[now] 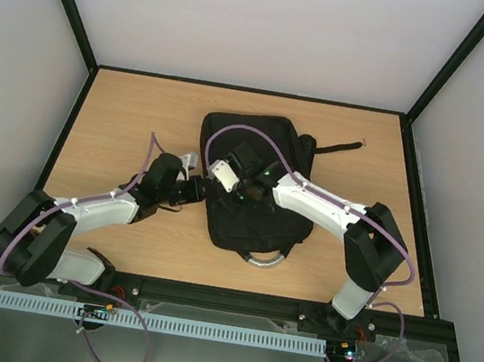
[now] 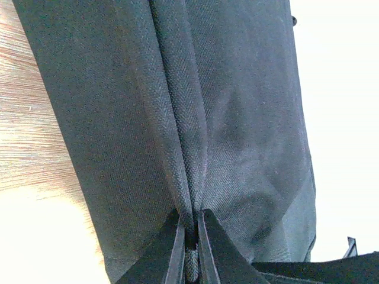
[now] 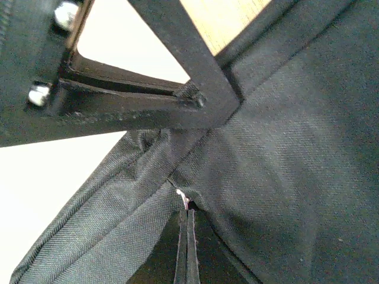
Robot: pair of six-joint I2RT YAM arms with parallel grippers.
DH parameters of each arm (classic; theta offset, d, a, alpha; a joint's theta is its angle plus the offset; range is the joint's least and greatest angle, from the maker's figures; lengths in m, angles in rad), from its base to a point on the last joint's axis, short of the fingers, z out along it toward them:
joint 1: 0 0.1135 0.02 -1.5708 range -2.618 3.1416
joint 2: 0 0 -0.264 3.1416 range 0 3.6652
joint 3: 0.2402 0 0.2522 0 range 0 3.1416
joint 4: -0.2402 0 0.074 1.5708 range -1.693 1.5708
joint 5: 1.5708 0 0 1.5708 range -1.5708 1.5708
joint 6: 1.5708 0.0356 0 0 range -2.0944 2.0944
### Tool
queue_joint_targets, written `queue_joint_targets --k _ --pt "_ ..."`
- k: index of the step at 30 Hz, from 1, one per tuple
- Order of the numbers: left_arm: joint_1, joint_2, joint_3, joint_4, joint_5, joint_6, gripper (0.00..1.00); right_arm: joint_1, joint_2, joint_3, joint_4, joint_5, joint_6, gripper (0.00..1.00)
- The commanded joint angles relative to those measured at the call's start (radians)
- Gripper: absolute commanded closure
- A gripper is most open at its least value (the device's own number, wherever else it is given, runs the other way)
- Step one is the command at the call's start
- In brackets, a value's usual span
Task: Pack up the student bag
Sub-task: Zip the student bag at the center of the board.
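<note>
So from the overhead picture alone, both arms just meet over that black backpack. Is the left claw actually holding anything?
Observer: Yes. Its wrist camera shows the left gripper pinching a raised ridge of fabric on the black backpack.
Operator: And the right one?
Observer: The right gripper is shut, with its tips against a seam in the fabric.
Operator: Is it holding something?
Observer: A tiny pale bit shows at its tips, but it is too small to identify.
</note>
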Motion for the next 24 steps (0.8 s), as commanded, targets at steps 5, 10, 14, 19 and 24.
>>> queue_joint_targets --k 5,10,14,19,24 --pt "-0.001 -0.058 -0.032 -0.009 -0.028 0.029 0.98 -0.099 -0.064 -0.079 -0.114 0.029 -0.003 0.99" --pt "0.001 -0.055 -0.045 -0.001 -0.032 0.027 0.98 -0.134 -0.112 -0.132 -0.104 0.035 -0.006 0.99" --pt "0.004 -0.055 -0.054 -0.002 -0.037 0.029 0.98 -0.176 -0.132 -0.169 -0.109 0.032 -0.013 0.99" --pt "0.011 -0.052 -0.061 -0.001 -0.038 0.03 0.98 -0.221 -0.158 -0.218 -0.1 0.031 -0.021 0.99" --pt "0.017 -0.045 -0.064 0.0 -0.04 0.032 0.98 -0.271 -0.181 -0.24 -0.102 0.029 -0.031 0.99"
